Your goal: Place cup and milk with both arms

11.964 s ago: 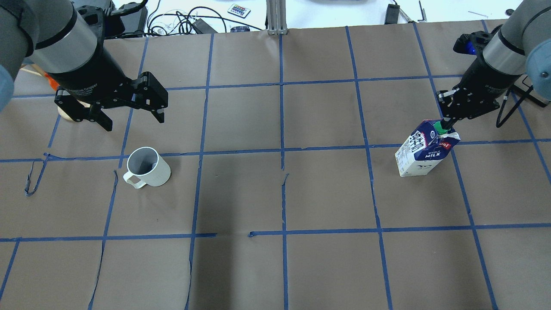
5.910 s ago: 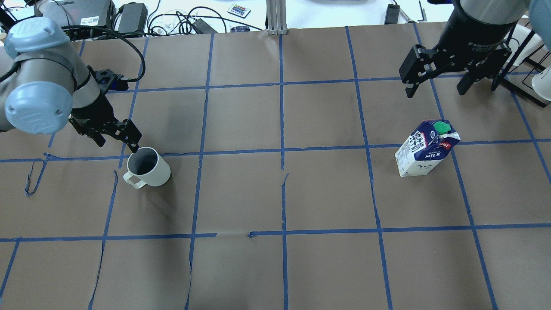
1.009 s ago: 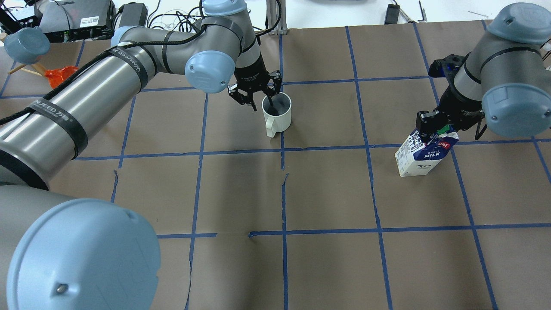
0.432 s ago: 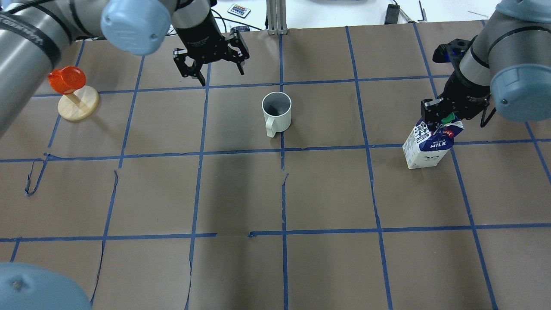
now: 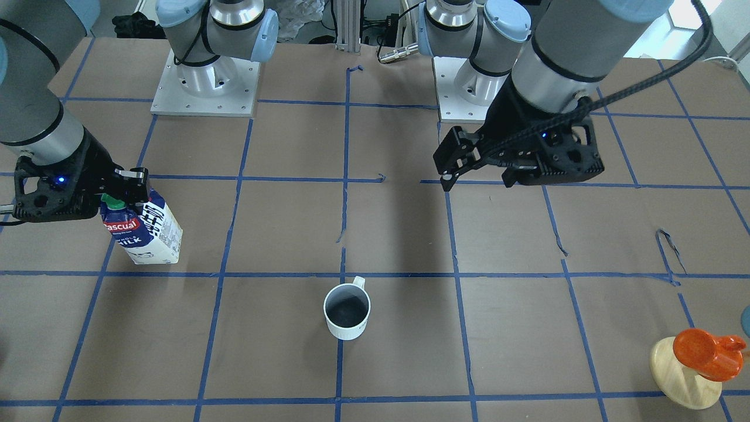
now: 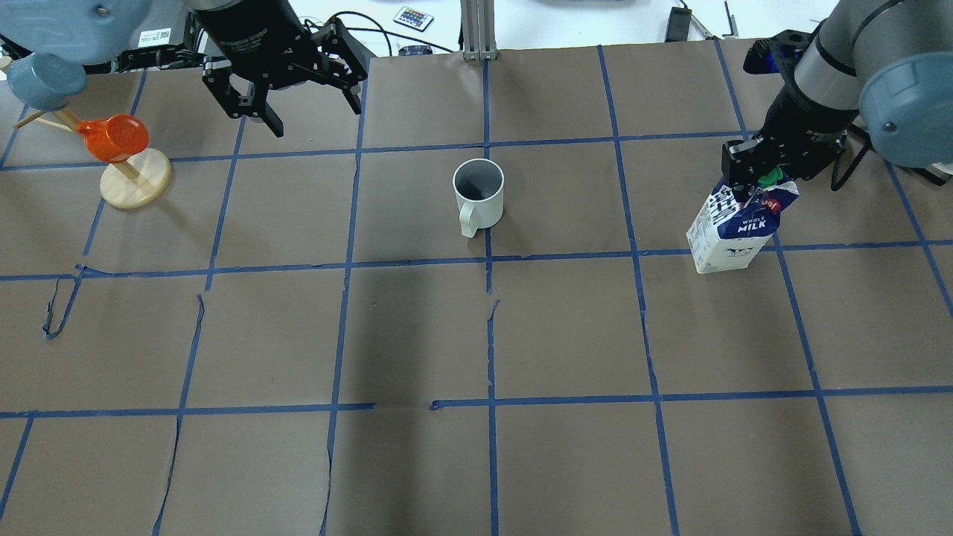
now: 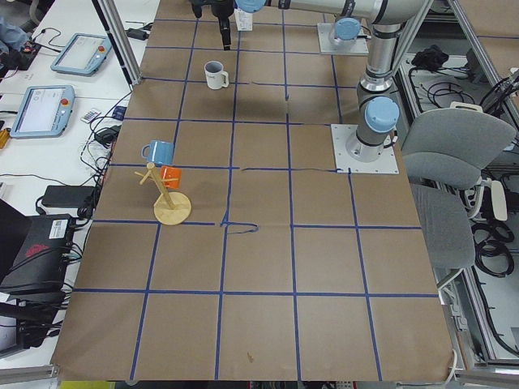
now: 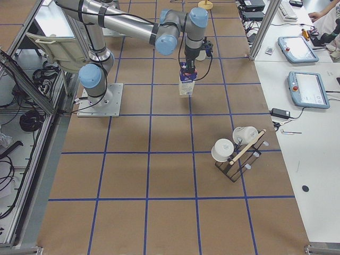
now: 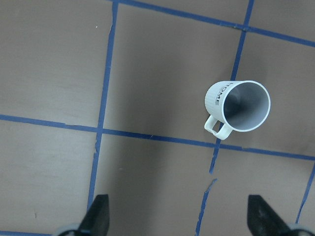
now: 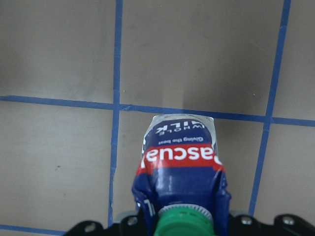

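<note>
The cup (image 6: 479, 195) is seen as a small white mug with a dark grey inside, with "HOME" lettered on its wall (readable only in the left wrist view). It is stood upright on the paper-covered table (image 6: 566, 335), on the central blue tape line, with its small handle turned toward the robot. The milk (image 6: 737, 231) is shown as a dark blue and white gable-top carton with a green round cap and a red label. It is placed at the robot's right, well apart from the cup, and whether its base touches the paper cannot be told. The right gripper (image 6: 756, 182) is pointed downward and clamped on the carton's ridge by the cap. The left gripper (image 6: 316, 119) is held high over the table, jaws spread wide and empty, well apart from the cup.
</note>
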Tool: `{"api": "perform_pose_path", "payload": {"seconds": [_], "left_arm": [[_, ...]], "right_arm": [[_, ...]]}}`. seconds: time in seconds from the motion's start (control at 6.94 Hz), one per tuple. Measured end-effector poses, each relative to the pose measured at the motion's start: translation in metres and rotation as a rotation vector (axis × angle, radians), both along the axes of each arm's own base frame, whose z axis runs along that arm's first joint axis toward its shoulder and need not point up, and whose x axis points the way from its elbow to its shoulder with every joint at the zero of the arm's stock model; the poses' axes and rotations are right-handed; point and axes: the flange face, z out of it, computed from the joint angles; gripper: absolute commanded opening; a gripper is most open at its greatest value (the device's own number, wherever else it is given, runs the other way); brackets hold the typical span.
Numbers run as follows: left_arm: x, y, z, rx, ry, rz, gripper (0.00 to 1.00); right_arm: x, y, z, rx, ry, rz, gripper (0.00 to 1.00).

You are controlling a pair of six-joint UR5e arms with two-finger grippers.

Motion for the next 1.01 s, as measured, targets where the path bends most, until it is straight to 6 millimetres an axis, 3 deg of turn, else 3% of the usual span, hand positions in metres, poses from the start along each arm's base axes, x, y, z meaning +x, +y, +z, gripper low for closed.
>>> {"api": "perform_pose_path", "payload": {"seconds": [0.29,0.58,1.01], "left_arm": [[0.030,0.025,0.022,-0.001,-0.002,0.045,1.00],[0.040,0.042,0.010,0.010,-0.054,0.060,1.00],[0.041,0.044,-0.005,-0.051,-0.084,0.053,1.00]], "right_arm": [[0.034,-0.017,0.009,-0.018,-0.016,-0.005,0.06],[0.080,-0.050,0.012,-0.035,-0.019,-0.032,0.08],[0.142,-0.106,0.003,-0.047,-0.072,-0.107,0.08]]}}
